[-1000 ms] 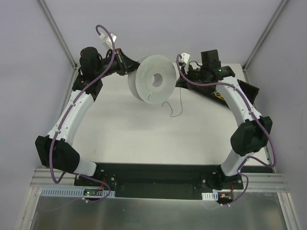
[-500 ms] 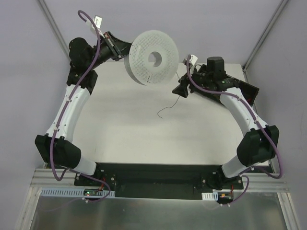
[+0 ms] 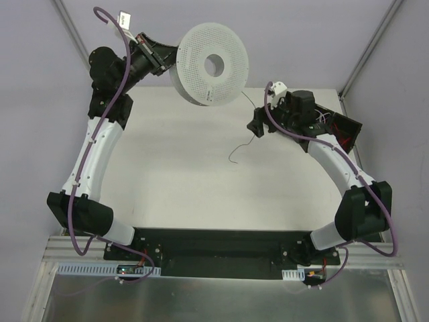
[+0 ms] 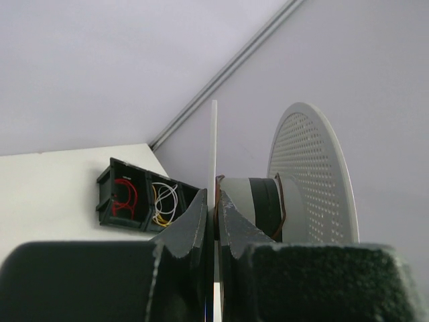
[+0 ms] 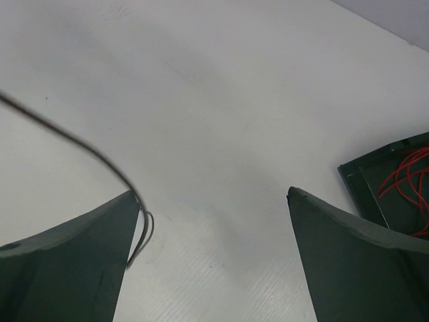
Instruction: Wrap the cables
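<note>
One grey spool [image 3: 194, 60] is pinched in the left claw [image 4: 213, 201], one thin cable [image 5: 67, 137] hangs by the wide-spread right claw [image 5: 213, 194].

pale grey spool [image 3: 198, 75] w/ dot-perforated pattern, blackish cable [image 5: 100, 157], white table [image 3: 174, 178], purple arm hoses [image 3: 127, 50].

the white table [image 3: 181, 181] carries a black compartmented bin [image 4: 104, 194] at its far right corner, red wires in one compartment, white and yellow wires in the next.
</note>
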You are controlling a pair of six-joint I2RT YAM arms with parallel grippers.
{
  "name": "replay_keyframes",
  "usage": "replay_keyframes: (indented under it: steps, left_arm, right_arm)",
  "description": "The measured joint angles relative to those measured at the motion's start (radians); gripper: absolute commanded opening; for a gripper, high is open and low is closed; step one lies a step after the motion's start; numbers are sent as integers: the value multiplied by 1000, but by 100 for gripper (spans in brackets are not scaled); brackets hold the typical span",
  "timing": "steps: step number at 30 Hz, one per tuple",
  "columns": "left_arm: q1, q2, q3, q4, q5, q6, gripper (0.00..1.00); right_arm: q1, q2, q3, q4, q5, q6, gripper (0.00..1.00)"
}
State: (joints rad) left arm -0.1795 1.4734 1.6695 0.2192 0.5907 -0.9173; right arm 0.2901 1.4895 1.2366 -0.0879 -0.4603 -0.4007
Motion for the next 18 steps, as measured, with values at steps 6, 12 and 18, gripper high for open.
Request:
replay_keyframes:
  steps: [6,12,18]
  left_arm:
    - [4,0,3,-37,-62,-16,0]
    - [5,0,3,-55,-120,-50,0]
    - [11,0,6,-154,-209,-79,0]
  right_arm:
    - [-4,0,-56,54,-60,39,88]
    - [-3,43,-70,177,-77,126,53]
    - [6,131,-37,221,-79,187,0]
